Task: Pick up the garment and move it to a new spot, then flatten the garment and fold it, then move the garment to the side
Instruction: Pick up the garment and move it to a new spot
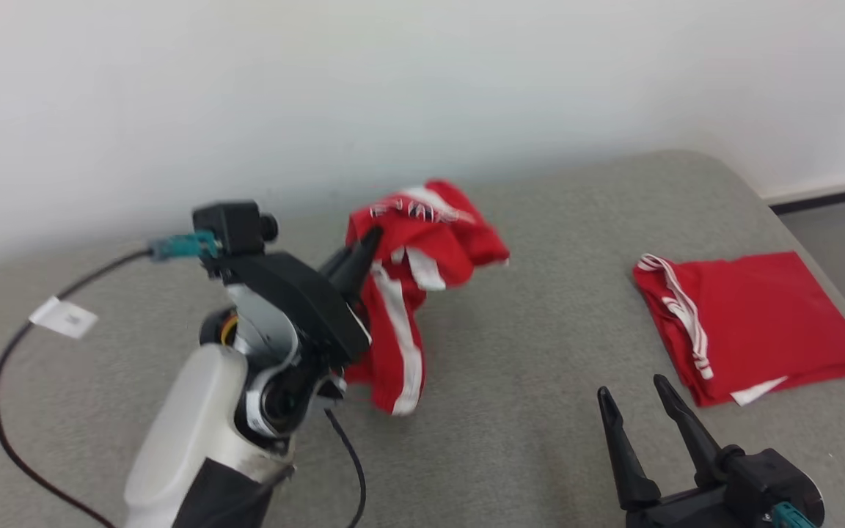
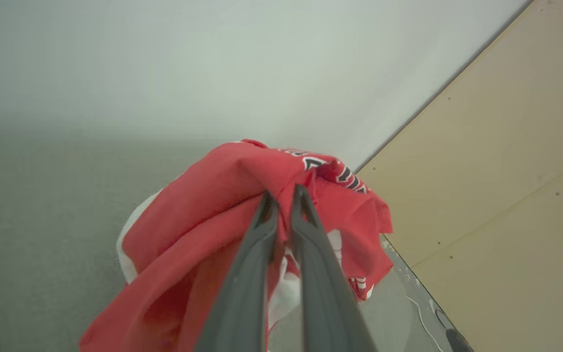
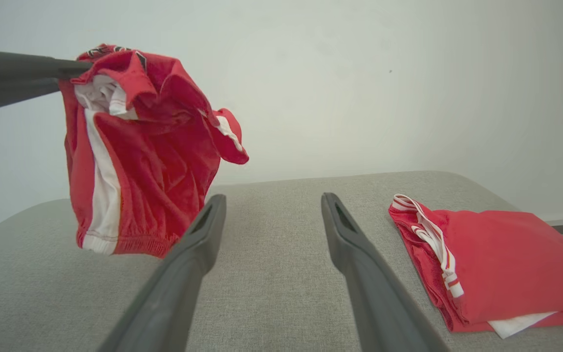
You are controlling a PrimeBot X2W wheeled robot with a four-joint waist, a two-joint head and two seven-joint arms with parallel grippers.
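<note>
A crumpled red garment (image 1: 408, 271) with white stripes hangs in the air above the grey table (image 1: 525, 352), left of centre. My left gripper (image 1: 372, 236) is shut on its upper part. From the left wrist the two fingers (image 2: 281, 195) lie pressed together on the red cloth (image 2: 203, 225). In the right wrist view the garment (image 3: 135, 156) dangles clear of the surface from the left gripper's fingers (image 3: 42, 73). My right gripper (image 1: 635, 389) stands open low at the right, nothing between its fingers (image 3: 198, 234).
A second red garment (image 1: 752, 323), folded flat with white trim, lies at the table's right side (image 3: 501, 259). A black cable (image 1: 4, 367) with a white tag loops at the left. A white wall runs behind the table; floor shows at the far right.
</note>
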